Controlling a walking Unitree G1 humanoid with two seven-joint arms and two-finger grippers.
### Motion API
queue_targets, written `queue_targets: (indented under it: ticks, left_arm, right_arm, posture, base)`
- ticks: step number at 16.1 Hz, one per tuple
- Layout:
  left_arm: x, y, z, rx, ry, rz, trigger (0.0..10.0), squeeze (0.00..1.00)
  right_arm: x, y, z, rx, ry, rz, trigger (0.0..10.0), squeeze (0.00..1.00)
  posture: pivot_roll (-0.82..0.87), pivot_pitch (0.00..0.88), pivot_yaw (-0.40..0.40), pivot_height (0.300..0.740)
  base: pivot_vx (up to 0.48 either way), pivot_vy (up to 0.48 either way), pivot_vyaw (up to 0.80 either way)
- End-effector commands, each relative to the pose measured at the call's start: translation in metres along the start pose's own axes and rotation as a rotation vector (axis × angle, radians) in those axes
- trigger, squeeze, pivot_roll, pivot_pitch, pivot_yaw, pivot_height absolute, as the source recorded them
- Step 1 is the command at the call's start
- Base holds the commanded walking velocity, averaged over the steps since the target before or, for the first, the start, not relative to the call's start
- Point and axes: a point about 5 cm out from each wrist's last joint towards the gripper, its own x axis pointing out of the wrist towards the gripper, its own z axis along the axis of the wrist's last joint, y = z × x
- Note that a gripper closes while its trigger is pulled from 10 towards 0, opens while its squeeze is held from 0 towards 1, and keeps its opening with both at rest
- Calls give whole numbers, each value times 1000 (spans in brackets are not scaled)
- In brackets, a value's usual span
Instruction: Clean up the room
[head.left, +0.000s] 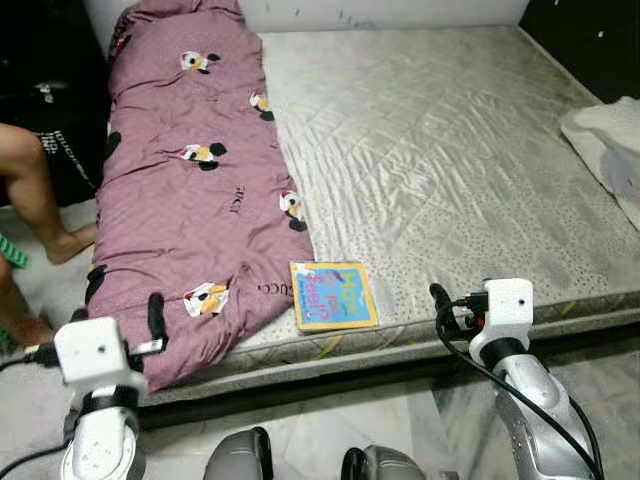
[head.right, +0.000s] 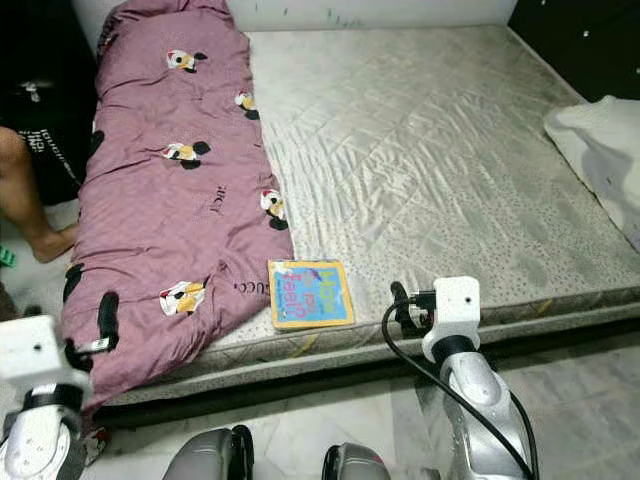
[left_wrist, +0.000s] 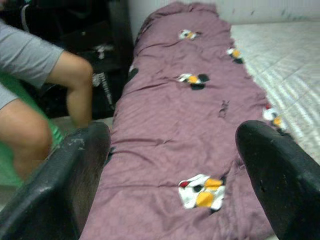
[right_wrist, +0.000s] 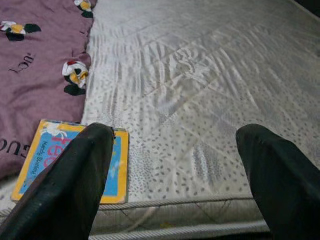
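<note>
A: Book (head.left: 333, 295) lies flat at the mattress (head.left: 450, 150) front edge, one side touching the purple blanket (head.left: 190, 190). Thin, stiff, light, probably slick-covered.

B: Hold?

A: The edge nearest the robot, I'd judge; slide it over the lip to pinch. Right hand (head.left: 437, 296) spread wide, empty, just beside the book. Left hand (head.left: 155, 315) wide open, empty, over the blanket.

B: Room?

A: Bare mattress beyond. A person's legs (head.left: 35, 190) are at the left.
</note>
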Motion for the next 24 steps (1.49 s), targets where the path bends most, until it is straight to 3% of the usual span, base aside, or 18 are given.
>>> queue_targets:
  ticks: [1,11,24]
  left_arm:
    - [0,-3,-1,-2,8,-18,10000,0]
    - [4,-10,2,-25,-12,-60,10000,0]
    - [9,-16,2,-45,4,-80,10000,0]
  right_arm:
    - [2,0,3,-8,-1,10,10000,0]
    - [14,7,12,-6,4,40,10000,0]
    - [20,11,13,-5,-1,56,10000,0]
  posture:
    - [1,135,-30,740]
    - [5,120,-40,740]
    - [9,111,-41,736]
  base:
    - [0,0,0]
    - [220,0,-102]
    - [0,0,0]
